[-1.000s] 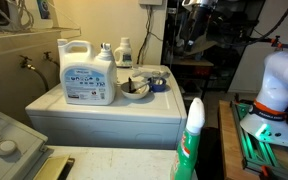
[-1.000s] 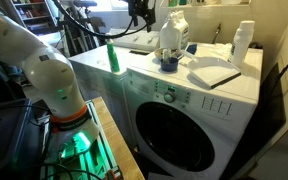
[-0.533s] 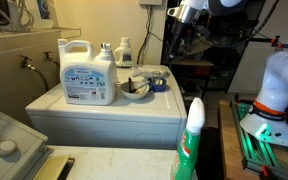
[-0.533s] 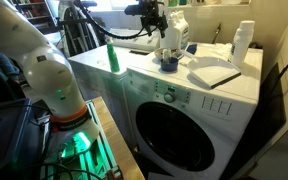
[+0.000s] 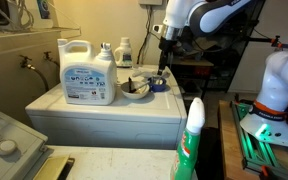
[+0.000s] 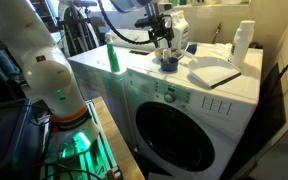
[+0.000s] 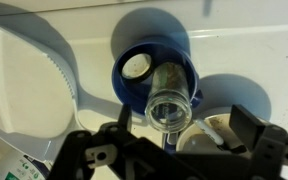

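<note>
Since a second ago the arm has swung in from the background, and the gripper (image 5: 162, 60) now hangs right above the blue cup (image 5: 159, 84) near the edge of the washer top (image 5: 84, 108).

In an exterior view, the big detergent jug (image 5: 88, 72) and a small bottle (image 5: 124, 50) sit well off to one side. A bowl-like thing (image 5: 134, 88) sits just beside the cup, and that's the closest thing to bump. The green spray bottle (image 5: 192, 140) up front is nowhere near.

In an exterior view from the washer's front, the gripper (image 6: 162, 42) is above the blue cup (image 6: 169, 64), with the white jug (image 6: 174, 32) close behind it. So a straight-down approach looks safer than drifting back. The dustpan (image 6: 214, 73) and the white bottle (image 6: 243, 42) are clear of it.

In the wrist view the fingers (image 7: 94, 155) are spread wide and holding nothing. The blue cup (image 7: 149, 75) sits ahead of them with a clear glass (image 7: 172, 105) leaning in it, mouth toward the camera. The cup looks light and tippy, so the best bet is probably to centre over the glass, come down slowly and close gently so neither one skates across the slick white top.
</note>
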Robot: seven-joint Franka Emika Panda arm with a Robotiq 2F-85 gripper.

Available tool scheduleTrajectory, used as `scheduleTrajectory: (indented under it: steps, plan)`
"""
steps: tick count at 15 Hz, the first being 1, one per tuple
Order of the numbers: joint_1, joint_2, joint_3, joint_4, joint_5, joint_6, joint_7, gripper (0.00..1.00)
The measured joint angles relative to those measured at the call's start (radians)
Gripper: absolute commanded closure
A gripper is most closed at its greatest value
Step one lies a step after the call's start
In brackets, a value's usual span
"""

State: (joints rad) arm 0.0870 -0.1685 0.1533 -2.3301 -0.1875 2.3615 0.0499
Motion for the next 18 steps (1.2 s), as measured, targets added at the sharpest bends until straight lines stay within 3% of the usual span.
scheduleTrajectory:
  steps: [5,10,11,12,13,17,18]
  plan:
    - [0.000,0.095,-0.003,0.052,-0.058,0.001,0.039,0.00]
    - [0.000,0.156,-0.010,0.085,-0.071,0.000,0.054,0.12]
    - [0.000,0.165,-0.012,0.090,-0.072,-0.001,0.055,0.28]
    - [0.000,0.172,-0.015,0.096,-0.072,-0.003,0.057,0.37]
    - [0.000,0.179,-0.017,0.101,-0.072,-0.004,0.058,0.39]
    - [0.001,0.193,-0.023,0.117,-0.072,-0.014,0.058,0.71]
    - [0.001,0.193,-0.023,0.121,-0.072,-0.021,0.058,0.72]
